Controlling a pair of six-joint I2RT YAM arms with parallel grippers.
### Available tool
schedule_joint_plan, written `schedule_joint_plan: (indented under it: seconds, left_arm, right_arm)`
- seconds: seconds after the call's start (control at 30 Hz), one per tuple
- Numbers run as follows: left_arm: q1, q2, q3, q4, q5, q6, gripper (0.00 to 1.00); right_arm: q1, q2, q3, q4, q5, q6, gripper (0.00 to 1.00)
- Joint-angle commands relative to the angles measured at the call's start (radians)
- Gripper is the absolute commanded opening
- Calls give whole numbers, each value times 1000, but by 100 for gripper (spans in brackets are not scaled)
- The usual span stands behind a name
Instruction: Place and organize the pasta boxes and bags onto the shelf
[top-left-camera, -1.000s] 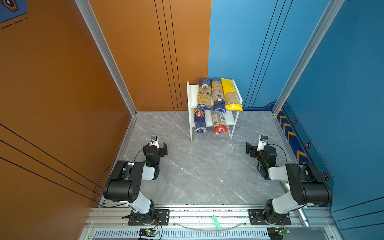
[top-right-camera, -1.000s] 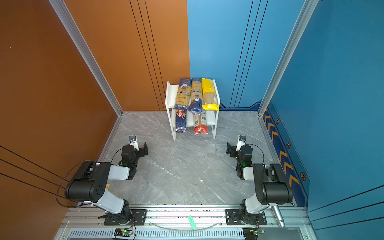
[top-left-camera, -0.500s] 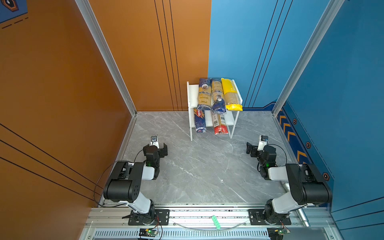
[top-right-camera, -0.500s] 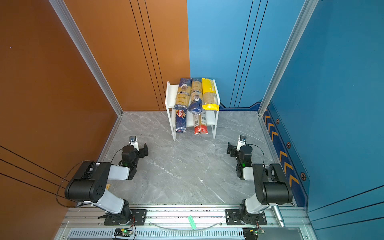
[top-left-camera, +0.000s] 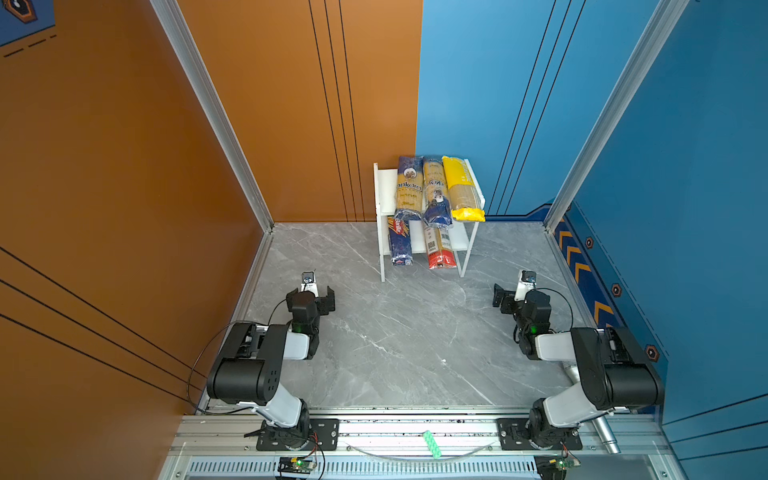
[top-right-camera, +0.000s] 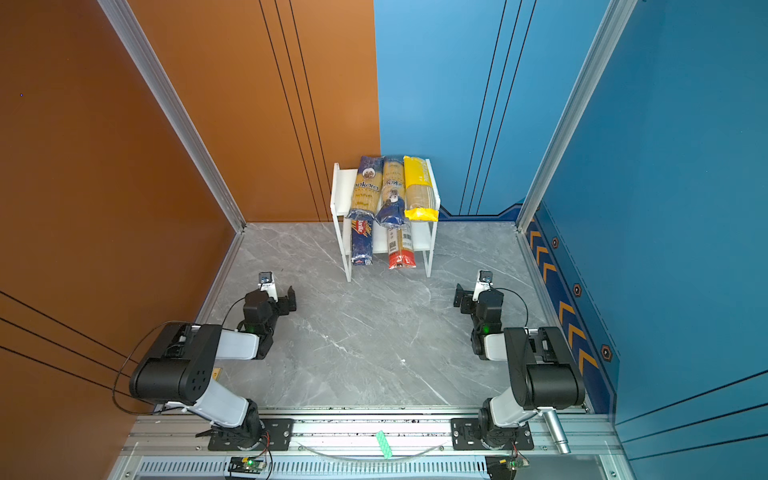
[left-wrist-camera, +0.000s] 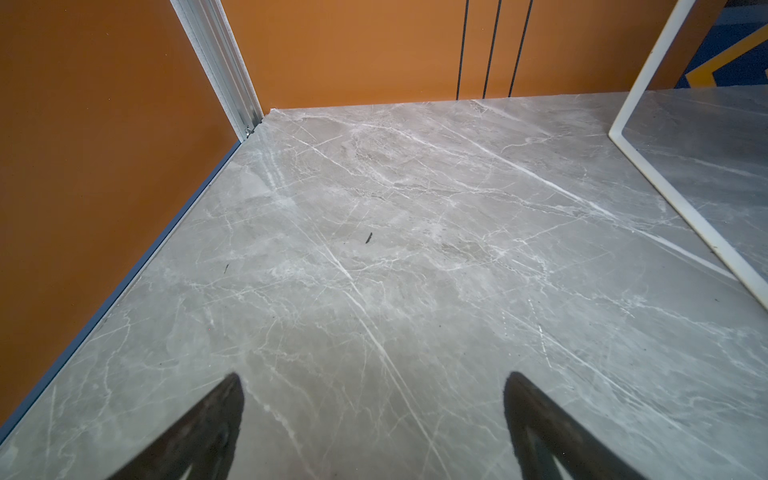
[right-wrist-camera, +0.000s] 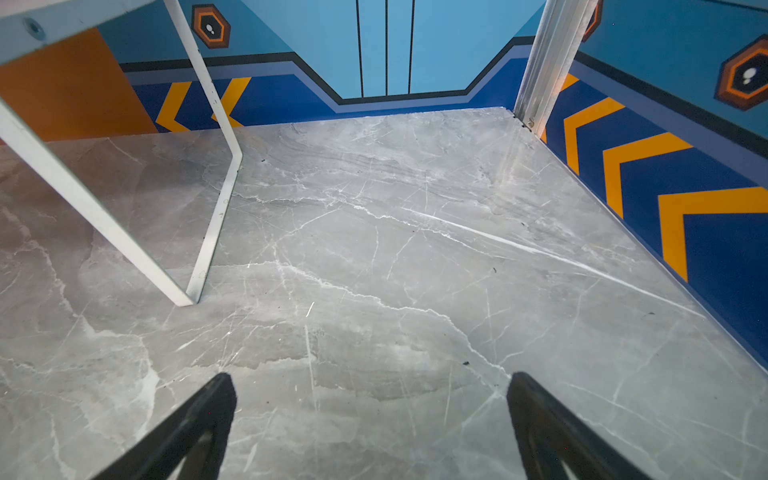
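The white shelf (top-left-camera: 381, 195) (top-right-camera: 340, 193) stands at the back middle in both top views. Its upper board carries two navy-and-yellow ankara packs (top-left-camera: 408, 187) (top-left-camera: 435, 189) and a bright yellow pack (top-left-camera: 461, 187), side by side. On the lower board lie a dark blue Barilla pack (top-left-camera: 400, 243) and a clear pack with a red end (top-left-camera: 438, 249), both sticking out over the front. My left gripper (top-left-camera: 310, 294) (left-wrist-camera: 374, 376) hangs open and empty over bare table, in front of the shelf and to its left. Opposite it, on the right, my right gripper (top-left-camera: 521, 297) (right-wrist-camera: 371, 375) is open and empty too.
The grey marble table (top-left-camera: 407, 340) is walled by orange panels (top-left-camera: 124, 208) on the left and back and by blue panels (top-left-camera: 685, 208) on the right. A shelf leg (left-wrist-camera: 665, 195) (right-wrist-camera: 216, 220) shows in each wrist view. The arms' mounting rail (top-left-camera: 415, 432) runs along the front.
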Motion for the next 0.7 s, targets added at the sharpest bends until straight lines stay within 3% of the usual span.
schedule_joint_plan:
  seconds: [0.0,0.67]
  left_arm:
    - [-6,-14,11,-12,20,3,98]
    - [-5,-12,11,-13,21,2,98]
  right_arm:
    - [11,2,18,-15,37,-7,100]
    - [11,2,18,-16,37,-8,100]
